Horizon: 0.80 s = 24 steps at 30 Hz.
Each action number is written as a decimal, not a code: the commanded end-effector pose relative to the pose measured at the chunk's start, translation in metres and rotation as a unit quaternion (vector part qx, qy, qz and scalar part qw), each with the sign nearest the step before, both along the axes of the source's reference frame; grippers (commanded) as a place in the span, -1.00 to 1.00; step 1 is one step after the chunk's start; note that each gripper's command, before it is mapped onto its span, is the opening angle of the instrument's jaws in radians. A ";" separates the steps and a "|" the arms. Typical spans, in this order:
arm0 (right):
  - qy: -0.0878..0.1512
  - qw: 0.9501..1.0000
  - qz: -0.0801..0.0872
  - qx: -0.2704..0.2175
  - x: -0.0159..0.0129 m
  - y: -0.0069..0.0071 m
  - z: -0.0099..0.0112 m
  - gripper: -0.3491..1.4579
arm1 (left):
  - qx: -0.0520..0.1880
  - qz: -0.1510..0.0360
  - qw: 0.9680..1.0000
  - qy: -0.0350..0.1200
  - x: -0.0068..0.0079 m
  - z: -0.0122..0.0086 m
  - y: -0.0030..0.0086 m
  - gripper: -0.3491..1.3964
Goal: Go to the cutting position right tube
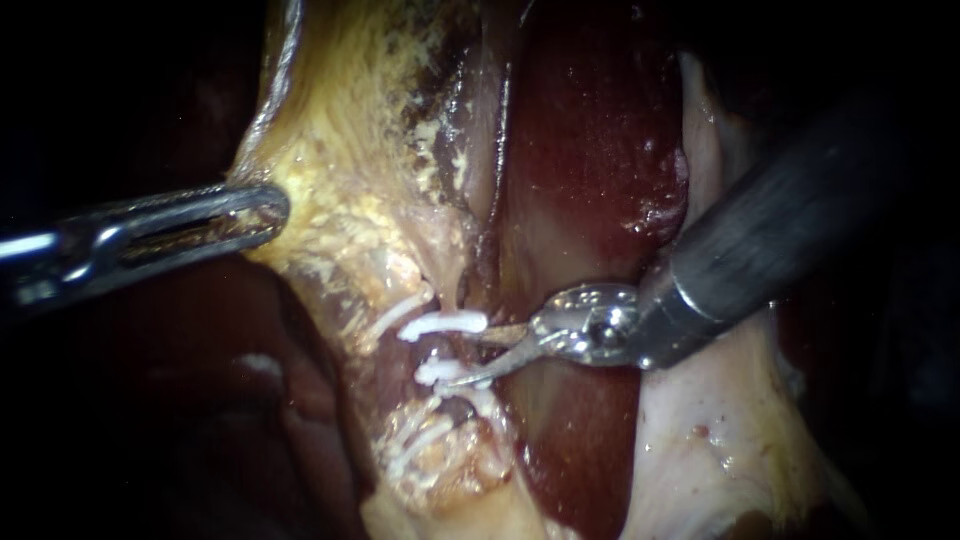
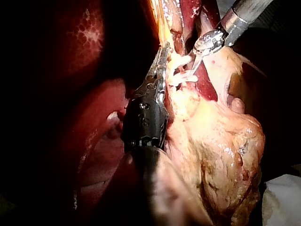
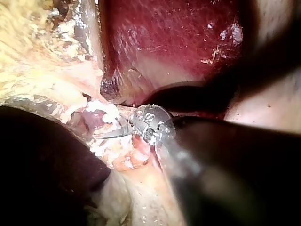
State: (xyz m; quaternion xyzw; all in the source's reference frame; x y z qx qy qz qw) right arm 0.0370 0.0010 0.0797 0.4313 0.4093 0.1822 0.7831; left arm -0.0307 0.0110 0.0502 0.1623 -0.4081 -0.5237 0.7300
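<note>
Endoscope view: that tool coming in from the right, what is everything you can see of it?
The right instrument has a dark, matt shaft slanting down from the upper right, ending in a shiny silver metal joint. From it two thin, curved, pointed jaws reach toward the view's left. They stand open, with a clear gap, gripping nothing. Their tips lie beside the white clips on pale tissue; whether they touch these cannot be told.

Right instrument (image 1: 470, 358) agape at tip.
</note>
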 end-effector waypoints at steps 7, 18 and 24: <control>0.000 1.000 0.001 -0.001 0.0003 0.0003 0.0003 0.45 | 0.000 -0.001 1.000 0.001 0.0001 0.0002 0.0001 -1.00; 0.004 1.000 -0.006 -0.001 0.0008 0.0004 0.0005 0.21 | -0.001 -0.001 1.000 0.001 0.0001 0.0004 0.0001 -1.00; 0.004 1.000 -0.007 -0.001 0.0008 0.0003 0.0006 0.14 | -0.001 -0.001 1.000 0.001 0.0001 0.0004 0.0001 -1.00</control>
